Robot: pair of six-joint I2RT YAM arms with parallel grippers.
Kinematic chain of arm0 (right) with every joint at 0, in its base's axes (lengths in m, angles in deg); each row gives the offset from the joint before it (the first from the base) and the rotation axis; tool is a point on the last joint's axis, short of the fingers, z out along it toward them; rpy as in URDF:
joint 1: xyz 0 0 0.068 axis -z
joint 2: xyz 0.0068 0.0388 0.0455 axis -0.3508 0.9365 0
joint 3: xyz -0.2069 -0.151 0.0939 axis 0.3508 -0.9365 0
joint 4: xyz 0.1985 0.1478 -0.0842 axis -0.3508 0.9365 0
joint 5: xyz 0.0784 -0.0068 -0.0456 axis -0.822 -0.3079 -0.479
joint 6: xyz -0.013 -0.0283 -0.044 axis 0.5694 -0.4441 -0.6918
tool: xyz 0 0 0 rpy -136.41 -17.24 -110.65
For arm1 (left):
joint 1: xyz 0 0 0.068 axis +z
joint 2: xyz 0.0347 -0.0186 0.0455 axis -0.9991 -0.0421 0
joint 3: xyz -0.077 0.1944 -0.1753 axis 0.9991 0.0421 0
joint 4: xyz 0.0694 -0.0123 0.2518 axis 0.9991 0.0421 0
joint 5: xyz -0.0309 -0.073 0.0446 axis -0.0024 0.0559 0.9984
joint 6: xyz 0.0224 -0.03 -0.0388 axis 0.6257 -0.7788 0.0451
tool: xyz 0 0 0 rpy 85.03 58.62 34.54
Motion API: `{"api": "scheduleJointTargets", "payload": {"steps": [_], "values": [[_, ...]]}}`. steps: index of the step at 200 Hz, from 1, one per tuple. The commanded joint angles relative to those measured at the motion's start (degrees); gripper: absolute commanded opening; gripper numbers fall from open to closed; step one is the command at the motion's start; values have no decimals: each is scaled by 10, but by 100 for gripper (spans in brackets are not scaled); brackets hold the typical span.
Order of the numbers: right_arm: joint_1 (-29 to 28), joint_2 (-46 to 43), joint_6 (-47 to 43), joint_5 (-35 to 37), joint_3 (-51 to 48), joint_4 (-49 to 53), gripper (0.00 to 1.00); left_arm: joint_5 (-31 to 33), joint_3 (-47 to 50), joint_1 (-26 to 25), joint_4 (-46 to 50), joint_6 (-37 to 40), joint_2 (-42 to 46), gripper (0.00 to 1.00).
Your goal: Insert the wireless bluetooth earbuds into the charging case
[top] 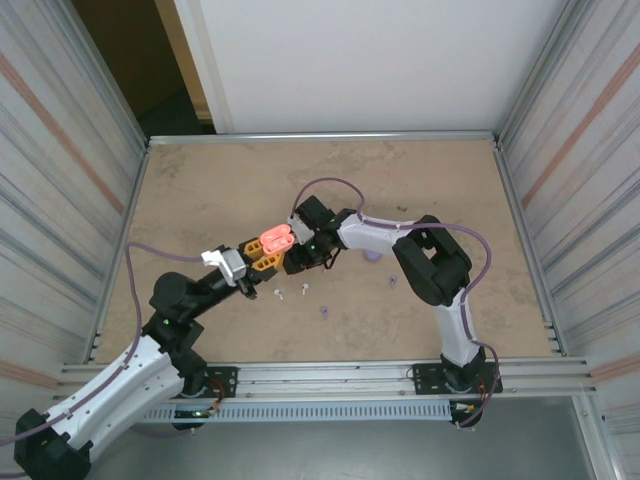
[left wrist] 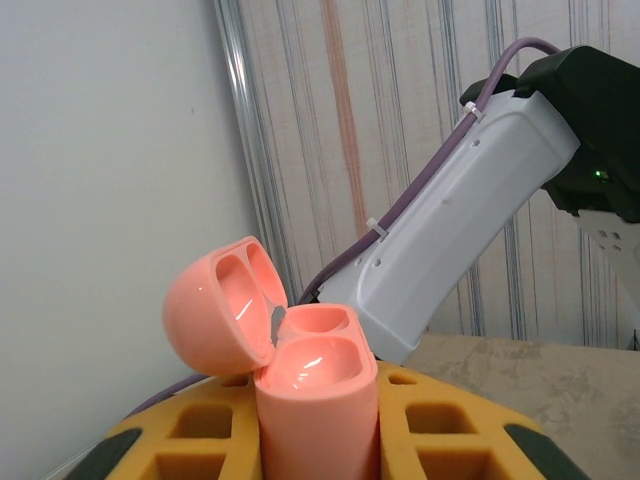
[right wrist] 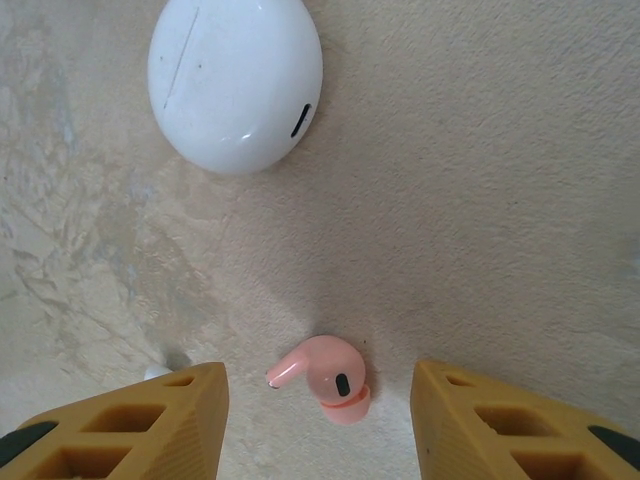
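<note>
An open coral-pink charging case (left wrist: 318, 400) stands upright between the yellow fingers of my left gripper (left wrist: 318, 425), which is shut on it. Its lid (left wrist: 215, 310) is hinged back to the left and both wells are bare. From above, the case (top: 276, 240) is held over the table's middle by the left gripper (top: 262, 258). My right gripper (right wrist: 320, 410) points down at the table, open, its fingers (right wrist: 140, 425) on either side of a coral-pink earbud (right wrist: 325, 378) that lies on the table untouched. The right gripper (top: 298, 262) sits just right of the case.
A shut white case (right wrist: 235, 80) lies on the table beyond the pink earbud. Two white earbuds (top: 278, 294) (top: 300, 290), two purple earbuds (top: 324, 313) (top: 393, 282) and a purple case (top: 373, 256) lie near the arms. The right arm's white link (left wrist: 460, 210) crosses behind the held case.
</note>
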Motion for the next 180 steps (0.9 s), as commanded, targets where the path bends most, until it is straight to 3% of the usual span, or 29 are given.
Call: {"api": "scheduleJointTargets", "payload": {"steps": [1,84,180], "values": [[-4,15,-11,7,18,19,49,6,-1,3,-10,12,0,0],[-7,31,-15,-2,31,28,44,1,-7,3,-14,12,-14,0],[-13,44,-24,-6,42,60,31,1,-8,3,-13,12,-18,0]]}}
